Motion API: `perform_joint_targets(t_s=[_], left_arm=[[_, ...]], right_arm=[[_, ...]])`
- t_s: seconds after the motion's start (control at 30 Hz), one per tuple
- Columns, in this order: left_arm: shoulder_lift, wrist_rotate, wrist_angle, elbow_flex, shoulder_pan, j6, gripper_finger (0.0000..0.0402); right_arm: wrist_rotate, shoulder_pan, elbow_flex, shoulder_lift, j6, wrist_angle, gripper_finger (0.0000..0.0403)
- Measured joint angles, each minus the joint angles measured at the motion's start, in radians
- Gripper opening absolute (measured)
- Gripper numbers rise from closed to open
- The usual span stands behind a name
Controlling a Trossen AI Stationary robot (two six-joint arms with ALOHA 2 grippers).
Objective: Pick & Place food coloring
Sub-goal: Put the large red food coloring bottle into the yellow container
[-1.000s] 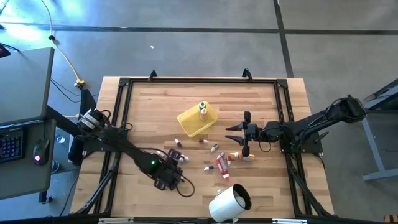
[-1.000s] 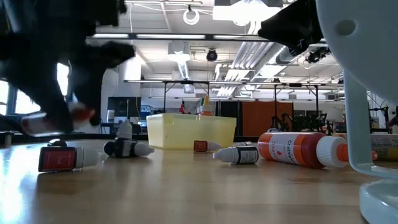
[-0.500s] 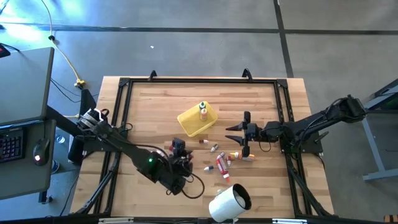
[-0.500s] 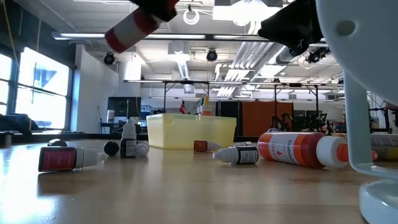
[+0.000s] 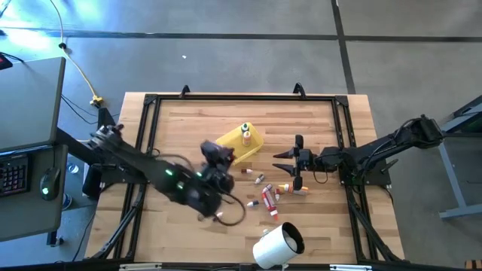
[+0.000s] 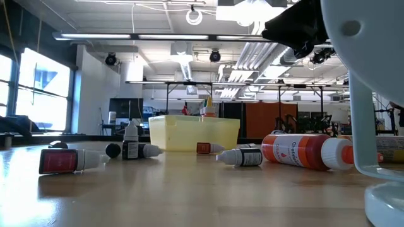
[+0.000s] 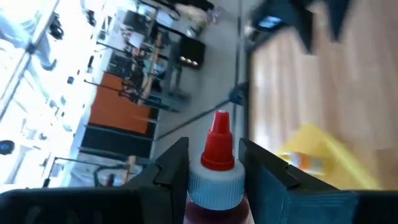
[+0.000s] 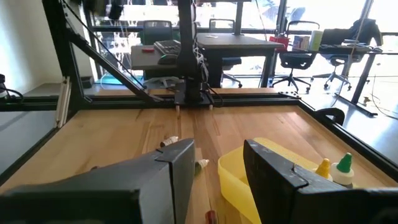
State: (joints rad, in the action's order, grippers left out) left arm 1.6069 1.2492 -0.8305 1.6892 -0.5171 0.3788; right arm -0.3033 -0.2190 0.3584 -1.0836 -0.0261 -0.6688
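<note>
The left gripper (image 5: 218, 156) was raised over the table just beside the yellow tray (image 5: 235, 147), at its 8 o'clock corner. Its fingers (image 7: 171, 165) were clamped on a red-capped bottle (image 7: 216, 171) of food coloring, held by the body with the cap projecting forward.

The right gripper (image 5: 285, 165) waited at the tray's 4 o'clock, fingers apart and holding nothing.

Two bottles (image 5: 245, 133) already stood in the tray. The remaining bottles (image 5: 269, 196) lay on the table in front of the tray, from its 5 o'clock to its 7 o'clock.

Risks, as judged:
- The held bottle is round and gripped on its body; it could twist or slip during the carry.
- A release made short of the rim would drop it on the table.
- A low approach could nudge the tray or topple the two standing bottles.
</note>
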Motion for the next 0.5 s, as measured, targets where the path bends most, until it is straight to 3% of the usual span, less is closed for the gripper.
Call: perform_joint_targets(t_s=[0.13, 0.27, 0.37, 0.5], left_arm=[[-0.147, -0.075, -0.109, 0.052, 0.018, -0.035, 0.0117], [-0.334, -0.39, -0.171, -0.042, 0.13, -0.226, 0.0117], [-0.454, -0.613, 0.049, -0.22, 0.261, -0.218, 0.0117], [-0.531, -0.831, 0.538, -0.535, 0.395, -0.013, 0.0117]], right_arm=[[0.0, 0.0, 0.001, 0.0, -0.003, 0.025, 0.0131], [0.0, 0.0, 0.001, 0.0, 0.001, 0.047, 0.0131], [-0.025, 0.0, 0.001, 0.0, 0.005, 0.051, 0.0131], [-0.041, 0.001, 0.001, 0.0, 0.005, 0.057, 0.0131]])
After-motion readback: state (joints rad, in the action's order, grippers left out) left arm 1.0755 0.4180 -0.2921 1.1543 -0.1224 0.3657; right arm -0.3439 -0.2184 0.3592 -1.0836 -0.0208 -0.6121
